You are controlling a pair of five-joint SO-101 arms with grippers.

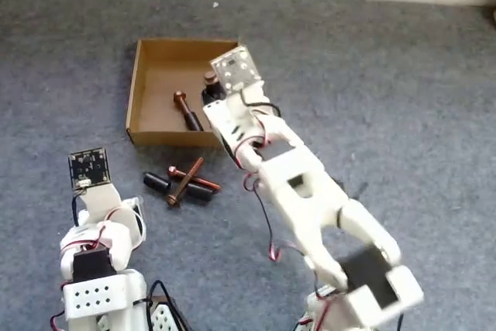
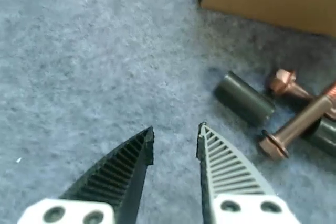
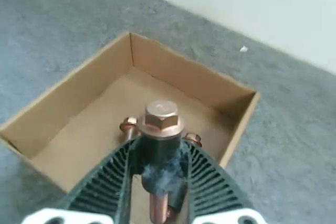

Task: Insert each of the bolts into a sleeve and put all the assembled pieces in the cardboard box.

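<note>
My right gripper [image 3: 159, 153] is shut on a dark sleeve with a copper bolt [image 3: 161, 119] in it, held upright over the cardboard box [image 3: 79, 93]. In the high view this held piece [image 1: 210, 77] is above the box's right part [image 1: 139, 91]. Two assembled pieces lie on the box floor, and two bolt heads [image 3: 127, 125] show behind the held piece. My left gripper [image 2: 176, 140] is open over the carpet, just short of a loose sleeve [image 2: 244, 98]. Beyond it lie two bolts [image 2: 299, 127] crossed over a second sleeve [image 2: 325, 135].
The loose sleeves and bolts [image 1: 182, 180] lie on grey carpet just in front of the box's near wall. The right arm [image 1: 310, 191] stretches diagonally from the lower right to the box. A pale wall [image 3: 262, 3] runs behind the box.
</note>
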